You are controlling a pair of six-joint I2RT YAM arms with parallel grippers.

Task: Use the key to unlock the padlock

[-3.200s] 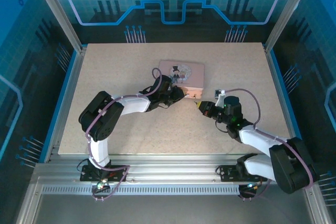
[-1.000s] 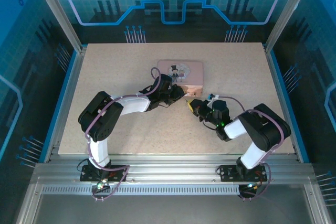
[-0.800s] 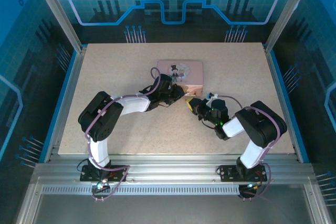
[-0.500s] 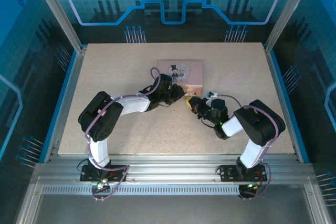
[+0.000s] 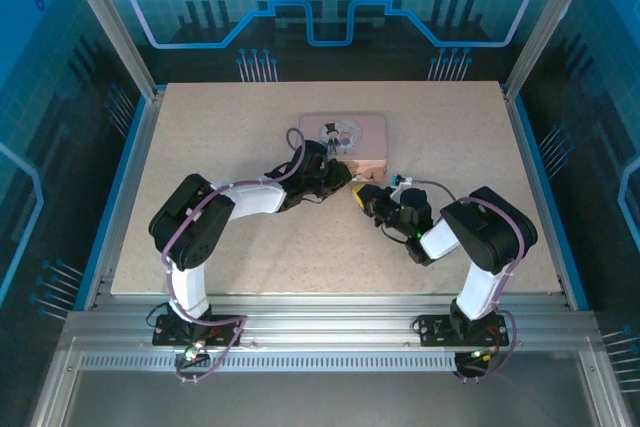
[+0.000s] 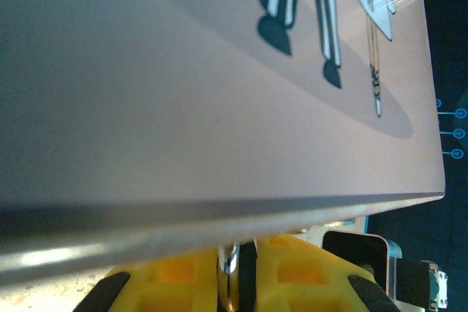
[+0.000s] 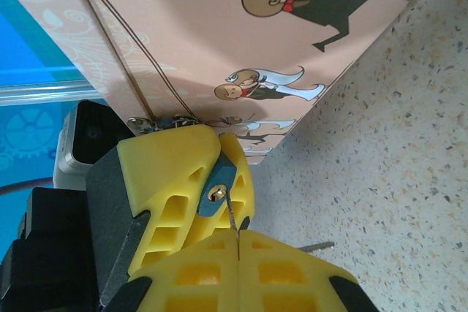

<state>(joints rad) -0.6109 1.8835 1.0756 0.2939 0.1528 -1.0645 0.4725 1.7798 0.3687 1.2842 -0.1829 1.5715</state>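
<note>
The big pink tin (image 5: 352, 133) is lying on the table (image 5: 210, 147), the left gripper (image 5: 338, 180) is squeezing the tiny padlock (image 7: 216, 192) just beside it, and the right gripper (image 7: 238, 252) is pinching the thin key (image 7: 231, 219) at the keyhole, so the key may be bending or slipping if it is going in crooked.

I had the left arm (image 5: 245, 197) low and outstretched, the right arm (image 5: 490, 235) folded high; left gripper (image 5: 342, 182) and right gripper (image 5: 361, 197) nearly tip to tip, fingers pressed together.
</note>
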